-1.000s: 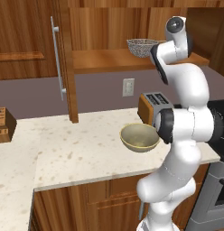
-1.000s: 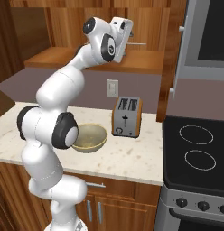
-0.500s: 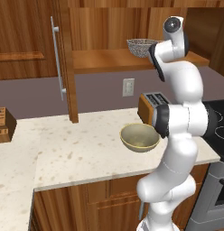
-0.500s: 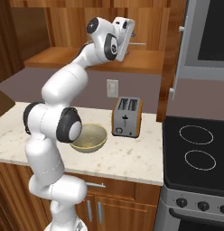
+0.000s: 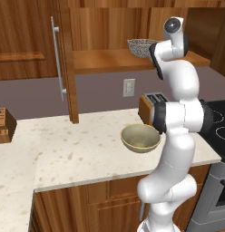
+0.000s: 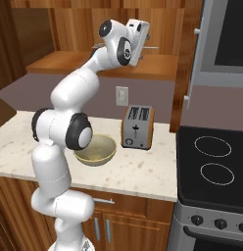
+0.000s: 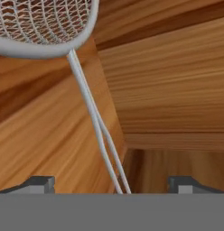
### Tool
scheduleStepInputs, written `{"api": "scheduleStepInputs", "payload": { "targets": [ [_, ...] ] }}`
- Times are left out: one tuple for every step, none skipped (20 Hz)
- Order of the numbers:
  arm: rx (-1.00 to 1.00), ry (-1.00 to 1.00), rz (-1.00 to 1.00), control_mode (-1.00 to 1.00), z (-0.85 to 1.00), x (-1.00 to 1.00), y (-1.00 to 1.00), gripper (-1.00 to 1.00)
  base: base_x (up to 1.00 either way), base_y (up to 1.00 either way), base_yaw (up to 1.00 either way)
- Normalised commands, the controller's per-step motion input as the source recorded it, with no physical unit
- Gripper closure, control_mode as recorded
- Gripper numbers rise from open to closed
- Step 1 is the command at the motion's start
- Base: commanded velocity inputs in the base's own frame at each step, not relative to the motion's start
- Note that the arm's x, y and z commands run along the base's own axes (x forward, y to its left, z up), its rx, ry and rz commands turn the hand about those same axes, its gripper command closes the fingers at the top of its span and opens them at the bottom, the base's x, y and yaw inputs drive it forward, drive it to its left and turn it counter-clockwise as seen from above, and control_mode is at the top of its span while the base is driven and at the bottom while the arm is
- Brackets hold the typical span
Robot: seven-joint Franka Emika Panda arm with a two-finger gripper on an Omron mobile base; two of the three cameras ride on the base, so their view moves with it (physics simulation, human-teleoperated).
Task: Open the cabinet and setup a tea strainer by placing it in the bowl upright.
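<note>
The cabinet (image 5: 23, 45) stands open, its door swung left with the silver bar handle (image 5: 57, 59) facing me. On its wooden shelf (image 5: 105, 60) sits the tea strainer (image 5: 140, 47), a grey mesh dish. In the hand view the tea strainer (image 7: 41, 20) fills the top left, and its thin wire handle (image 7: 93, 113) runs down between the fingertips. My gripper (image 7: 111, 186) is open, reaching into the cabinet at shelf height, with one fingertip on each side of the wire. The olive-tan bowl (image 5: 140, 138) (image 6: 95, 150) rests on the counter below, beside the arm.
A toaster (image 5: 148, 105) (image 6: 137, 126) stands right behind the bowl against the wall. The stove (image 6: 216, 166) lies to the right. A wooden block (image 5: 3, 124) sits at the far left of the speckled counter (image 5: 78, 149). The second cabinet door (image 6: 184, 59) juts out at the right.
The hand has edged slightly further toward the strainer on the shelf. The jaws have stayed open, and the strainer and bowl have not moved.
</note>
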Motion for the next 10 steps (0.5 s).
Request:
{"api": "scheduleStepInputs", "payload": {
  "targets": [
    [0.0, 0.0, 0.0, -1.0, -0.11, 0.29, -0.12, -1.0, 0.0, 0.0, 0.0],
    [0.0, 0.0, 0.0, -1.0, -0.06, 0.24, -0.13, -1.0, 0.0, 0.0, 0.0],
    [0.0, 0.0, 0.0, -1.0, -0.05, 0.24, -0.14, -1.0, 0.0, 0.0, 0.0],
    [0.0, 0.0, 0.0, -1.0, -0.05, 0.23, -0.11, -1.0, 0.0, 0.0, 0.0],
    [0.0, 0.0, 0.0, -1.0, -0.06, 0.22, -0.1, -1.0, 0.0, 0.0, 0.0],
    [0.0, 0.0, 0.0, -1.0, -0.04, 0.21, -0.08, -1.0, 0.0, 0.0, 0.0],
    [0.0, 0.0, 0.0, -1.0, -0.03, 0.21, -0.06, -1.0, 0.0, 0.0, 0.0],
    [0.0, 0.0, 0.0, -1.0, -0.04, 0.21, -0.03, -1.0, 0.0, 0.0, 0.0],
    [0.0, 0.0, 0.0, -1.0, -0.05, 0.21, -0.02, -1.0, 0.0, 0.0, 0.0],
    [0.0, 0.0, 0.0, -1.0, -0.04, 0.21, -0.02, -1.0, 0.0, 0.0, 0.0]
  ]
}}
